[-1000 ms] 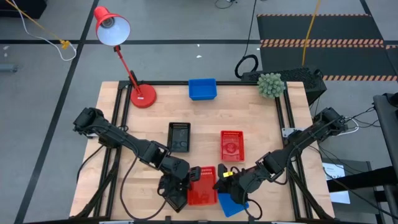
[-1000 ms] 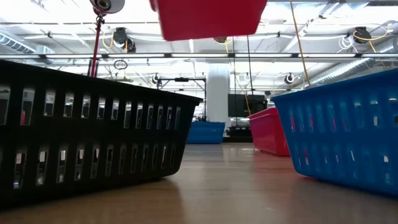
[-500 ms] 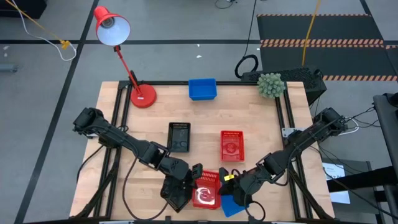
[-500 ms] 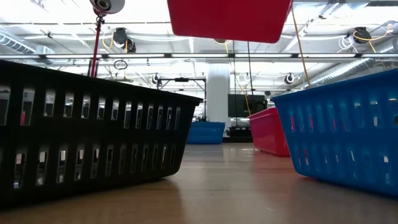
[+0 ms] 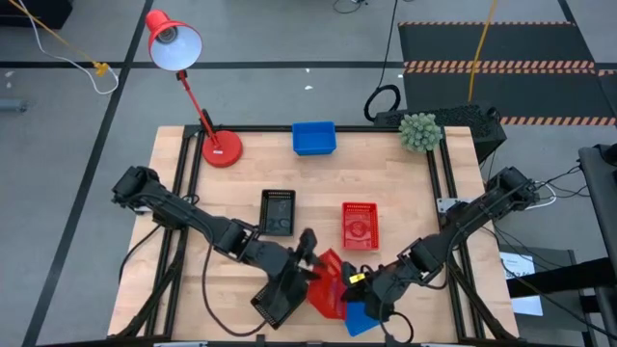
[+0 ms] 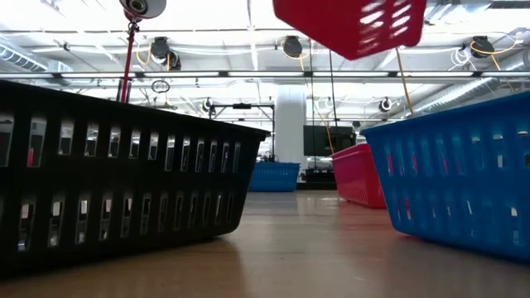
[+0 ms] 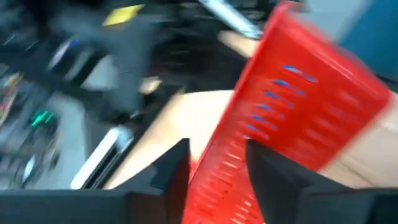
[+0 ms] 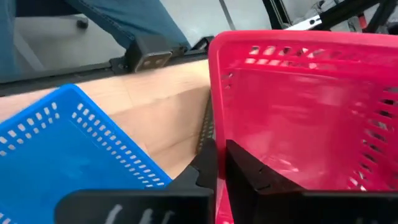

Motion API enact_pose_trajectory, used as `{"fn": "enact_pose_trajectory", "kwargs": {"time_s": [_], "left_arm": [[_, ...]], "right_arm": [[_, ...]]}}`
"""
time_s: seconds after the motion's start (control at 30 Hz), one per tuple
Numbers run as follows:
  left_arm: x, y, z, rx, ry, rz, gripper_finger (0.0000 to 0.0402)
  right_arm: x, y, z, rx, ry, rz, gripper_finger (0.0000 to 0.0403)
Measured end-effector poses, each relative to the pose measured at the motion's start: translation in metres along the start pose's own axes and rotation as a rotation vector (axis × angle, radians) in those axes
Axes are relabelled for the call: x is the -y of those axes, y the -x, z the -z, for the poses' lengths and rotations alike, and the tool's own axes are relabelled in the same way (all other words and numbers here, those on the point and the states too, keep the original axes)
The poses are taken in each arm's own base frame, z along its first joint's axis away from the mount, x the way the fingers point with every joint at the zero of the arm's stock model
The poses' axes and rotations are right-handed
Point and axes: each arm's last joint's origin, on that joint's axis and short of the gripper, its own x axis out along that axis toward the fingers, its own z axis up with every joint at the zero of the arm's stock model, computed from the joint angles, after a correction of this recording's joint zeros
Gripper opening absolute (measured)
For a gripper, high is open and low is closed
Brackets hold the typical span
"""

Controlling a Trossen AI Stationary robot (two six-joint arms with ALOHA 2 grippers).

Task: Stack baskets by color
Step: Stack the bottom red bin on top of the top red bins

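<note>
A red basket (image 5: pixel 326 287) hangs tilted above the table's near edge, and shows at the top of the low view (image 6: pixel 352 21). My right gripper (image 5: pixel 349 281) is shut on it from the right. My left gripper (image 5: pixel 307 243) stands open at its left; in the left wrist view a wall of the red basket (image 7: pixel 298 106) runs between its fingers. A black basket (image 5: pixel 275 301) rests on its bottom below the left gripper. A blue basket (image 5: pixel 359 318) rests on the table below the right gripper. My left gripper (image 7: pixel 217 177) has the red basket's wall (image 7: pixel 227 155) between its spread fingers; I cannot tell whether either finger touches it. My right gripper (image 8: pixel 217 180) pinches the red basket's wall at the rim (image 8: pixel 214 146), one finger outside (image 8: pixel 199 177) and one inside (image 8: pixel 255 174). The fingers slant down from the table's right. The basket hangs tilted, clear of the table.
A black basket (image 5: pixel 279 212) and a red basket (image 5: pixel 359 225) sit mid-table, and a blue basket (image 5: pixel 314 138) at the far edge. A red desk lamp (image 5: pixel 222 146) stands far left, a green plant ball (image 5: pixel 419 131) far right. A person's legs (image 8: pixel 112 18) show beyond the near edge.
The red basket has tipped from nearly level to steeply tilted and has shifted toward the table's right, staying in the air. My left gripper has rolled and risen a little beside it.
</note>
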Motion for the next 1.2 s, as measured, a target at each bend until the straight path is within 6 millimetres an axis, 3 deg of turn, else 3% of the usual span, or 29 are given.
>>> {"fn": "enact_pose_trajectory", "kwargs": {"time_s": [0.2,0.37,0.77,0.9,1.2], "left_arm": [[-0.002,0.015,-0.001,-0.099,0.067,-0.087,0.0243],[-0.003,0.032,-0.003,-0.148,0.112,-0.13,0.0275],[-0.003,0.077,-0.007,-0.218,0.34,-0.2,0.028],[0.003,0.085,-0.001,-0.276,0.455,-0.184,0.028],[0.018,0.087,0.003,-0.361,0.606,-0.161,0.028]], "right_arm": [[0.003,0.008,0.005,-0.058,0.007,0.01,0.0006],[0.005,0.016,0.007,-0.13,0.013,0.061,0.0005],[-0.003,0.021,0.024,-0.331,0.156,-0.019,0.0004],[-0.006,0.036,0.03,-0.376,0.311,-0.107,0.0002],[-0.004,0.089,0.043,-0.441,0.446,-0.22,0.0001]]}}
